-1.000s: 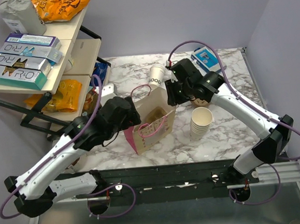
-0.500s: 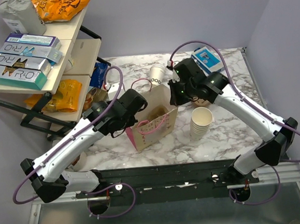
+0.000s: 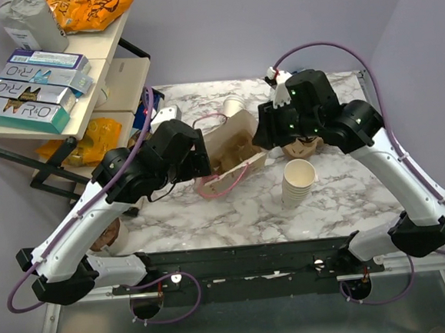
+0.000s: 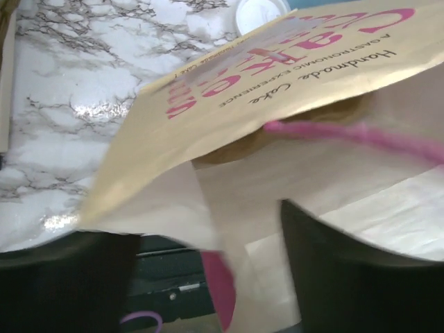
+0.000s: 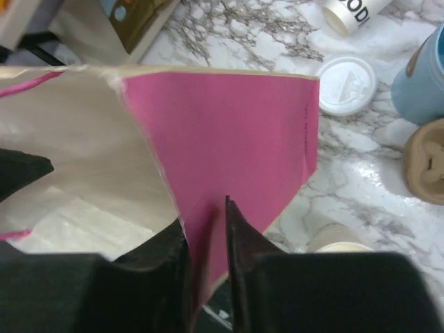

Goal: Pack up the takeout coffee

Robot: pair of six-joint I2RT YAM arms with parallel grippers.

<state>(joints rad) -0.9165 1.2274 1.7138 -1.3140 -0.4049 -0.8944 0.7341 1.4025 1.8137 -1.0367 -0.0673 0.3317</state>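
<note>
Table: white marble with grey veins point(image 3: 340, 196), both arms reaching in over it, a rack point(image 3: 100, 76) of snack boxes out beyond the left arm.
Bag: paper bag point(image 3: 232, 146), pink print and pink cord handles, tilted and stretched open between the two grippers.
Left gripper point(image 4: 201, 243): fingers spread wide, a loose flap of the bag lying between them, no squeeze on it.
Right gripper point(image 5: 207, 229): fingers almost together, pinching the bag's pink wall at its edge.
Coffee cup point(image 5: 350, 10): lying on its side on the marble, beyond the right gripper, outside the bag.
Lid point(image 5: 345, 84): white, flat on the marble, near that cup.
Mug point(image 5: 424, 69): light blue, just beside the lid.
Stack of cups point(image 3: 298, 180): upright, on the near side of the right gripper.
</note>
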